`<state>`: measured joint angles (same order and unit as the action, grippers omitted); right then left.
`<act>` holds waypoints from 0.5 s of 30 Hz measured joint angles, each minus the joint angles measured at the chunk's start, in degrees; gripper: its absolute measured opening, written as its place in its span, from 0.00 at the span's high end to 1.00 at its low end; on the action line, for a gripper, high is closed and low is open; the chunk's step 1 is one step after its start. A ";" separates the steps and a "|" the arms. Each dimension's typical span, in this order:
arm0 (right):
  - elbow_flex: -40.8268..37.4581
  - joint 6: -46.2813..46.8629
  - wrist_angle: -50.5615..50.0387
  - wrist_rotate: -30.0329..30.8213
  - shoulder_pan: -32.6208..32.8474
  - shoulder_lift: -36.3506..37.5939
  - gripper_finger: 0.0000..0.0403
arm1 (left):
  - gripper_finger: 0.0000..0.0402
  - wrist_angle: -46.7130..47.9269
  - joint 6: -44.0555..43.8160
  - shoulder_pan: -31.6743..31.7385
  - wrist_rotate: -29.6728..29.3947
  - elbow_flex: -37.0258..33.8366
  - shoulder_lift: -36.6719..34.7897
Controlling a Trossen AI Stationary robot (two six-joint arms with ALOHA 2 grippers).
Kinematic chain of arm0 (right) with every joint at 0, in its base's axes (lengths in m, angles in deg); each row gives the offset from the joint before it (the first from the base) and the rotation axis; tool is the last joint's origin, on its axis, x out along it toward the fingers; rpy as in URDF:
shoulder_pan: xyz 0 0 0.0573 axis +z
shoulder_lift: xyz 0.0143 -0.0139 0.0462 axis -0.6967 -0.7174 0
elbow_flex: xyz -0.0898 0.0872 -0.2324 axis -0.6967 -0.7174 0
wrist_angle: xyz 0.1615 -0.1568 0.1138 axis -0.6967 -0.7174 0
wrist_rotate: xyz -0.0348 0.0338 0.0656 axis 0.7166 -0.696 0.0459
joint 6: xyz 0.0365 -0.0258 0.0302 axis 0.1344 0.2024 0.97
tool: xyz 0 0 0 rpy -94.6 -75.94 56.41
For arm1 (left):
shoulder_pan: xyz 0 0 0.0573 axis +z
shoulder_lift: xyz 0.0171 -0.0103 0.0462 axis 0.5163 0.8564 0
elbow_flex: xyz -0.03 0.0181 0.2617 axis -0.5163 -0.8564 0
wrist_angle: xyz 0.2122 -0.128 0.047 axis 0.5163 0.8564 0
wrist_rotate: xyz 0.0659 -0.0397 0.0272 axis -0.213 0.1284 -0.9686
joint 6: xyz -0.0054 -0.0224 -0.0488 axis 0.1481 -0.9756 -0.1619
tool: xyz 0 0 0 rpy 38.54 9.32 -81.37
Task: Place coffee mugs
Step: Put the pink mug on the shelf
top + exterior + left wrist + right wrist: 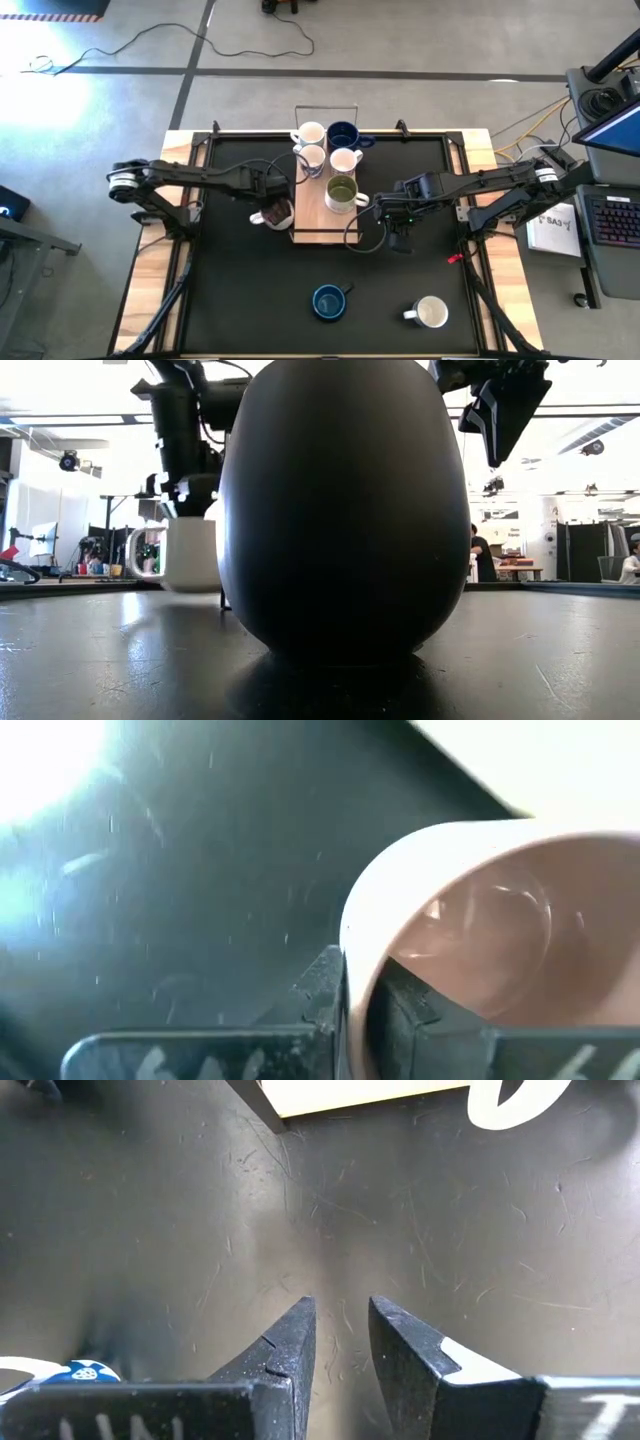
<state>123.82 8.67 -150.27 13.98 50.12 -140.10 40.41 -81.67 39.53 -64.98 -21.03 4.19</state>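
Observation:
A white mug with a pink inside (480,920) is in my left gripper (272,212), over the black mat at the left edge of the wooden tray (300,222). In the low view it shows as a white mug (190,555) under the left arm. On the tray stand three white mugs (312,158), a dark blue one (345,133) and an olive green one (342,193). A second dark blue mug (328,300) and a white mug (430,312) stand on the mat near the near edge. My right gripper (395,215) hangs open above the mat, right of the tray. My left gripper (360,985) has the pink-inside mug by its rim (352,935). One finger (405,1010) is inside the cup and the other finger (318,990) is outside, with the wall pinched between them. Whether the mug's base rests on the mat does not show.
The tray has a thin wire handle frame (325,108) at its far end. The near dark blue mug (340,510) fills most of the low view. Bare black mat (450,1230) lies under my right gripper (340,1330) and between the tray and the two near mugs.

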 joint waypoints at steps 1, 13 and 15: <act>0.00 0.00 0.04 0.01 0.00 0.00 0.79 | 0.98 0.04 0.88 0.13 -0.03 0.74 -0.09; 0.00 1.07 0.10 -0.04 0.02 0.00 0.79 | 0.97 0.10 9.08 3.85 0.07 6.98 -0.16; 0.00 1.05 0.10 -0.03 0.00 0.00 0.79 | 0.97 -0.48 9.75 4.22 0.19 7.57 -0.16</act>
<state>123.82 9.72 -150.17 13.94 50.12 -140.10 39.93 -71.93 43.75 -64.79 -13.47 4.03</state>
